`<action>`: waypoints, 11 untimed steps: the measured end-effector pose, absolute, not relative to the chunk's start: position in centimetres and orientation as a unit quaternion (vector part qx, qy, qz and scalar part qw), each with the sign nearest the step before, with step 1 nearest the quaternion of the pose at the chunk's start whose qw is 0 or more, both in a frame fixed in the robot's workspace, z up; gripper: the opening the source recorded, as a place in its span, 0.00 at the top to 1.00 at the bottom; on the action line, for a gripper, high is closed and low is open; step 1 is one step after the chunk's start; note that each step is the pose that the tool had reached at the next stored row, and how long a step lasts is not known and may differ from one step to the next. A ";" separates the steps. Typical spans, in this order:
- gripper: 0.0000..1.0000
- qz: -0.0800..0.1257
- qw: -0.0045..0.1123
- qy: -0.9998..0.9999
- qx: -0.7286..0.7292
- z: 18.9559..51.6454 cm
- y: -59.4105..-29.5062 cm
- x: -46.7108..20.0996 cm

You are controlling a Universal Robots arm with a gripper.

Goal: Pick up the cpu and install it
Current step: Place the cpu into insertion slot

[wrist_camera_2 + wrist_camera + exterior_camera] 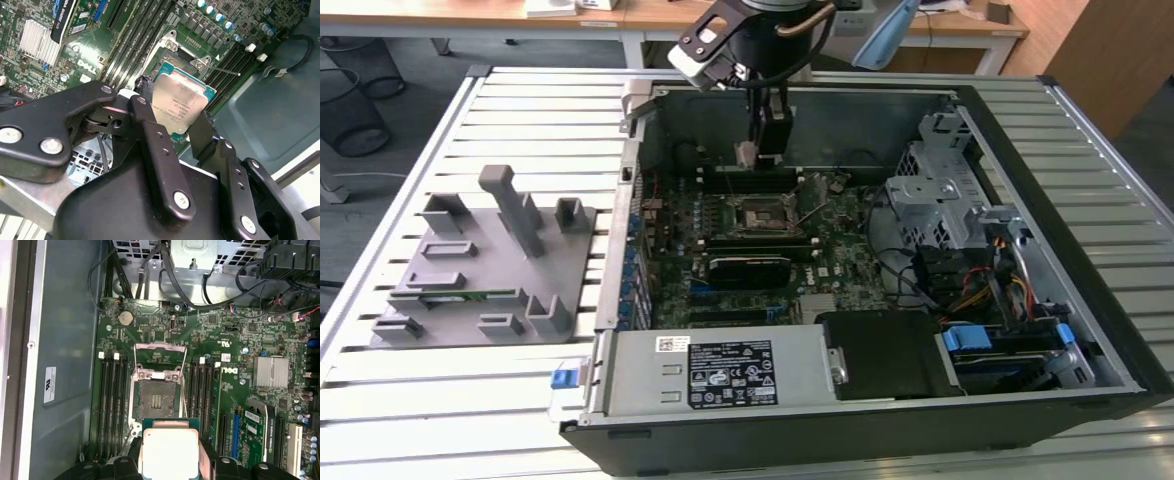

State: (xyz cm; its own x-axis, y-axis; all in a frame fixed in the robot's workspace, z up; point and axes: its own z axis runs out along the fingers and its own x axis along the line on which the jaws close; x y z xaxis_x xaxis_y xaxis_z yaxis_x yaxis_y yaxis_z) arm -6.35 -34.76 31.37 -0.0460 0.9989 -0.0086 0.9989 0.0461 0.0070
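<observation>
One cpu (pixel 180 102) is the centre of this moment. We see its silver-grey top with a thin green edge, and the two black jaws are closed on its opposite sides. It hangs in the air over the motherboard (pixel 235 330) and touches nothing else.

Near it, in the first wrist view, lies the socket (pixel 156 400). It is empty, and its metal load plate (pixel 160 356) is folded back, so the contact field is free. The cpu is not yet over this field but just beside it, on the side away from the load plate. Memory slots (pixel 112 405) run along both sides of the socket.

We judge that the step in hand is to bring the chip above the socket. To do it well, we think the chip must stay flat and square to the frame. Its edges should be matched before any descent, and there should be no sliding over the contacts.

Further out, the open computer case (pixel 854 115) lies on the slatted bench (pixel 520 110), with a grey tray (pixel 467 265) beside it.
</observation>
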 end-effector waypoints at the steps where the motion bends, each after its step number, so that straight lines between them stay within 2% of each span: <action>1: 0.47 -0.001 0.006 0.723 0.691 31.3 -34.8 -6.3; 11: 0.47 -0.001 0.006 0.723 0.691 30.5 -34.7 -6.3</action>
State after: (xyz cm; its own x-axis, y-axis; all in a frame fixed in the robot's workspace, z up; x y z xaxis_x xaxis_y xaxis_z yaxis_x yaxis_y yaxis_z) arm -6.35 -34.74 30.53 -0.0459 0.9989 -0.0097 0.9989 0.0460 0.0071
